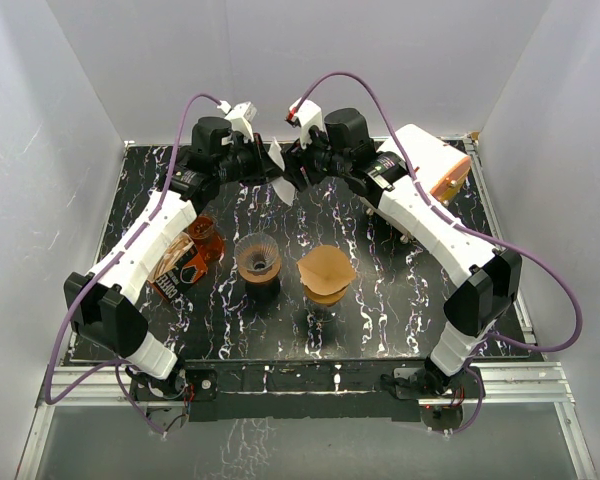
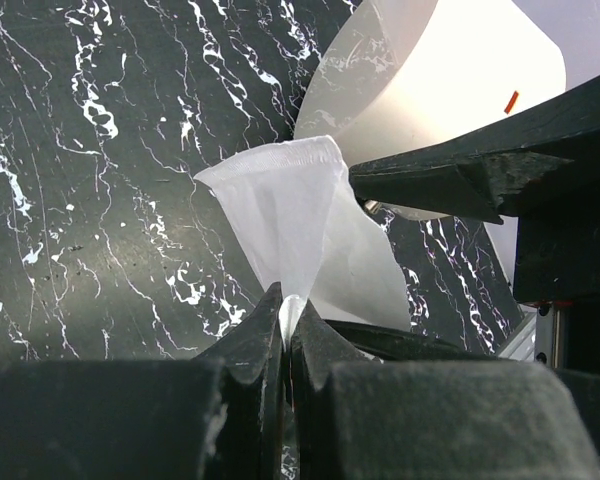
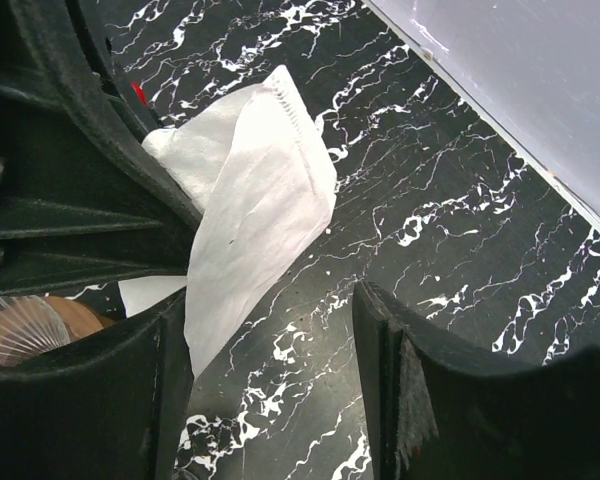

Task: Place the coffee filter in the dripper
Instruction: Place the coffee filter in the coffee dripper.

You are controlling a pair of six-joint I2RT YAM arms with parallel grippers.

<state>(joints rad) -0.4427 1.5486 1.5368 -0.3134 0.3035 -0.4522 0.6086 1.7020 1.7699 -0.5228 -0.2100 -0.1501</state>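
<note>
A white paper coffee filter point(image 1: 277, 160) hangs at the back centre of the table, pinched at its tip by my left gripper point(image 2: 288, 305), which is shut on it. In the left wrist view the filter point(image 2: 285, 215) fans out upward from the fingertips. My right gripper point(image 3: 270, 350) is open right beside it, with the filter point(image 3: 250, 210) near its left finger and no grip on it. The brown ribbed dripper point(image 1: 258, 259) stands at the table's middle, empty. Beside it a second dripper holds a brown filter point(image 1: 326, 271).
A dark orange-brown glass carafe point(image 1: 202, 238) and a brown packet point(image 1: 173, 270) sit left of the drippers. A white and orange object point(image 1: 442, 168) stands at the back right. White walls enclose the marbled black table point(image 1: 380, 320).
</note>
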